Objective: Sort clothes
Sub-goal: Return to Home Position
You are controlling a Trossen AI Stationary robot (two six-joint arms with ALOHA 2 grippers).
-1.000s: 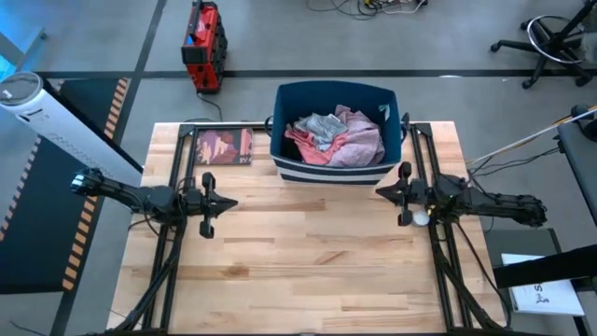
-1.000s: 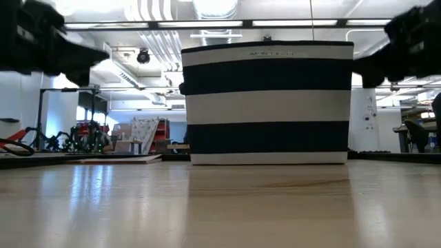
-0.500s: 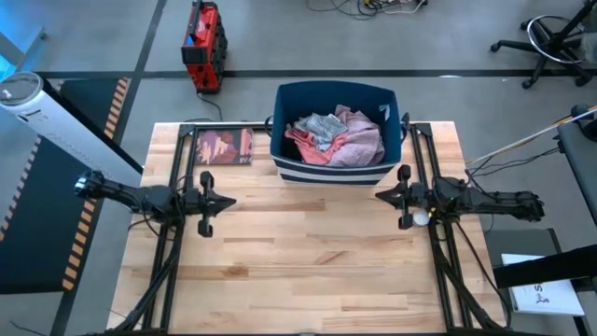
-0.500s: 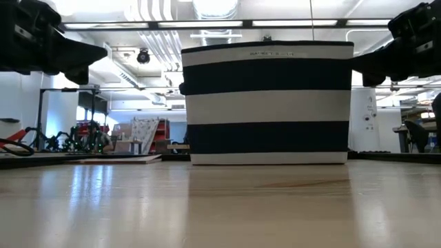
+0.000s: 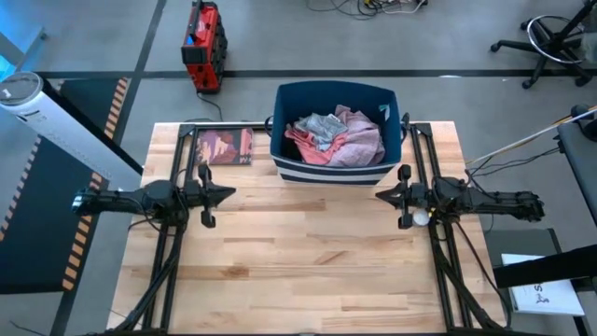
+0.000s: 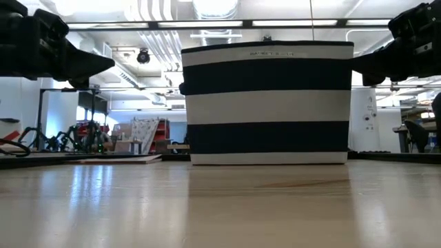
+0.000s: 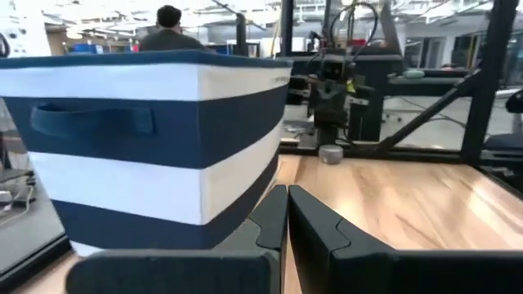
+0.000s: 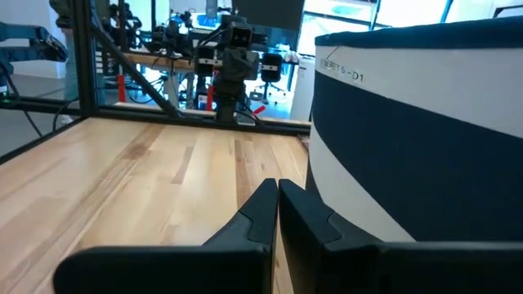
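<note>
The clothes lie heaped inside a navy-and-white striped basket (image 5: 336, 170) at the table's far middle. A pink piece, a grey piece and a large mauve piece show on top. The basket also shows in the low view (image 6: 267, 103). My left gripper (image 5: 230, 192) is shut and empty, above the table to the left of the basket's near corner. My right gripper (image 5: 378, 194) is shut and empty, off the basket's near right corner. Each wrist view shows shut fingers beside the basket wall (image 7: 147, 147) (image 8: 425, 131).
A flat dark-red booklet (image 5: 224, 147) lies at the table's far left, beside the basket. Bare wooden tabletop (image 5: 308, 252) stretches between the arms and toward the near edge. A person (image 7: 169, 24) shows in the room beyond the table.
My left gripper has swung a little toward the table's far edge, nearer the basket, and its arm now lies straighter across the table. It has stayed shut.
</note>
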